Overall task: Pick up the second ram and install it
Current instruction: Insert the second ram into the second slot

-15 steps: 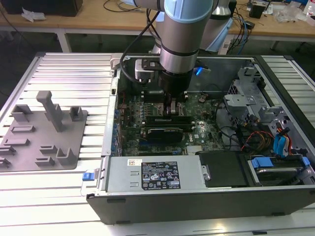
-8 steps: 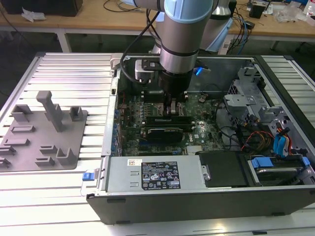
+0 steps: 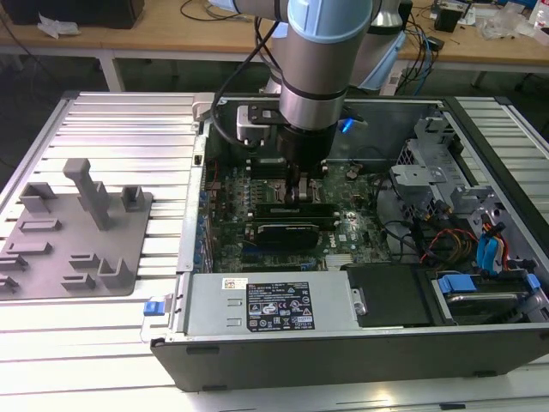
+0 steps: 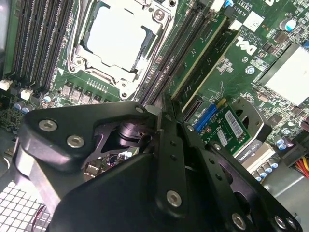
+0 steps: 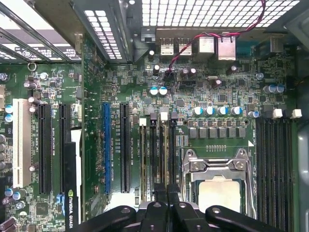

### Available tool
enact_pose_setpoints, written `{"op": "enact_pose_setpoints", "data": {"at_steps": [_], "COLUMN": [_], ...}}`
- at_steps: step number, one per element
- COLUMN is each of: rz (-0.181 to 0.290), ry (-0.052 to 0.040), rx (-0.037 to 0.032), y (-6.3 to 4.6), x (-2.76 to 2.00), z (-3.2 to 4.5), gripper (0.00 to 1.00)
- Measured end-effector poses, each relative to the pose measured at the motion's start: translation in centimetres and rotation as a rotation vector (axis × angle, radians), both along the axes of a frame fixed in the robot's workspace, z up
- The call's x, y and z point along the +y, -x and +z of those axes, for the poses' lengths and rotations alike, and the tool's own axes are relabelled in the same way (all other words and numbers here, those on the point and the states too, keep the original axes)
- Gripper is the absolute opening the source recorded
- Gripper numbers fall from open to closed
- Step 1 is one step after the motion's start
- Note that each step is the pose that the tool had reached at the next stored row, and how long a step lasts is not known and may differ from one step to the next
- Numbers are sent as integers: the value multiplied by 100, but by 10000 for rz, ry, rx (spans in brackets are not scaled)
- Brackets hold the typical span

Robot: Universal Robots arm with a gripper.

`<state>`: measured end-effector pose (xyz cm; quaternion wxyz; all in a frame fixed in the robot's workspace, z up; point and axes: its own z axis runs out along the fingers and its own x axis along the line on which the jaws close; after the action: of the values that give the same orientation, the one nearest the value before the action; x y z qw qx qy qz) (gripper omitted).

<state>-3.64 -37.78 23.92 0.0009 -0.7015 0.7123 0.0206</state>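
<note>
One long, thin green circuit-board stick, the second ram (image 4: 200, 55), stands slotted beside the silver processor socket (image 4: 118, 41), just by the black gripper (image 4: 163, 110), whose fingers are pressed together; seating looks to be in hand, calling for straight, even downward pressure.

Showing a robotics lab or electronics workshop: mounting an industrial arm (image 3: 322, 60) over a slotted aluminium bench (image 3: 129, 137), keeping an opened computer case (image 3: 343, 348) and a grey fixture tray (image 3: 51, 257) on it, stringing cables (image 3: 423, 53) across wooden benches (image 3: 493, 49) behind.
</note>
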Motion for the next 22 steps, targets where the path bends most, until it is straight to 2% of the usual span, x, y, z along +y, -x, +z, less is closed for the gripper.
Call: {"op": "enact_pose_setpoints", "data": {"at_steps": [15,19,22], "rz": [0,0,0], "ry": [-27,-85,-86], "rx": [-1,-2,-1], "y": [8,8,8], "x": [3,3,3], "z": [-16,-24,-38], "gripper": [9,9,9]}}
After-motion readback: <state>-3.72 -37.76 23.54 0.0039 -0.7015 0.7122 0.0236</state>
